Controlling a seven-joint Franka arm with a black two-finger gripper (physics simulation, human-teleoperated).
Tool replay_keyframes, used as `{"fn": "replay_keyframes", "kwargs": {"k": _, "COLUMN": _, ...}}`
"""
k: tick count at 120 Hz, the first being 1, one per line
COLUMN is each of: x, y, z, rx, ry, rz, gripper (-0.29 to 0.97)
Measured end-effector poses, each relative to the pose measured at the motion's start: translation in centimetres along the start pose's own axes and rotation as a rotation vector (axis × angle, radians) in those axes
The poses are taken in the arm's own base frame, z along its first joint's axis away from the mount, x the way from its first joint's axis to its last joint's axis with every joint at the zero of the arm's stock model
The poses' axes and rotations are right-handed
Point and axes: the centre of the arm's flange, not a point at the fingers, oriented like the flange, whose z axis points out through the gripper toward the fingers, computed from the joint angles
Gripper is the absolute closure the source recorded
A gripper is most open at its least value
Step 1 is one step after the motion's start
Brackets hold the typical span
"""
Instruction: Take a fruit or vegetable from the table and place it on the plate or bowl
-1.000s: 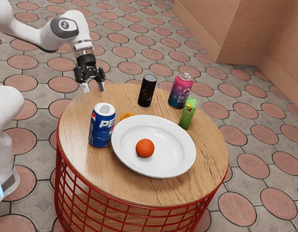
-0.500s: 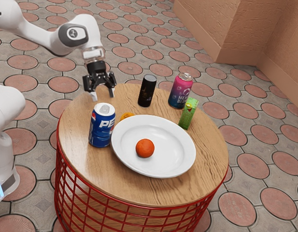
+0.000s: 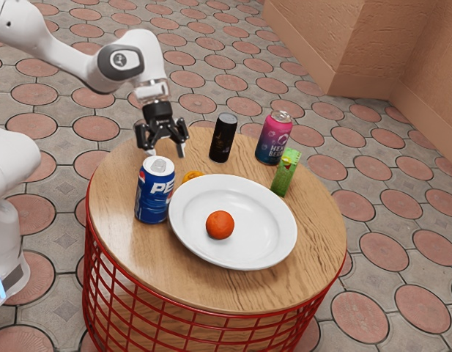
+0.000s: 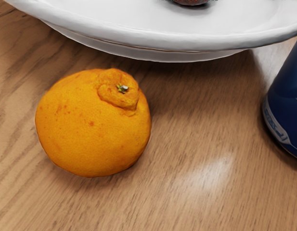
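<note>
Orange (image 4: 93, 122), dimpled with a knobbed stem end, sits beside the plate (image 4: 153, 36); tool (image 3: 163, 149) spread wide, empty.

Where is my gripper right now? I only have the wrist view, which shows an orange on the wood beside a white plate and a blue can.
Observer: In the exterior view the gripper hangs open over the table, just above the Pepsi can.
Operator: Is the plate free for the orange?
Observer: Not fully. The white plate already holds a round orange-red fruit near its middle.
Operator: What else stands out there?
Observer: A black can, a pink can and a green carton stand upright beyond the plate, all apart from the orange.
</note>
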Motion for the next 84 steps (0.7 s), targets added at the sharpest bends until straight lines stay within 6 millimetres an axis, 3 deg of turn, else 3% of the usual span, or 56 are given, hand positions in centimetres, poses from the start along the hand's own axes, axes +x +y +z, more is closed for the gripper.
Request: {"fn": "replay_keyframes", "kwargs": {"k": 84, "x": 1.9, "y": -1.9, "z": 3.3, "rx": 0.025, "ry": 0.003, "rz": 0.029, "gripper": 0.00}}
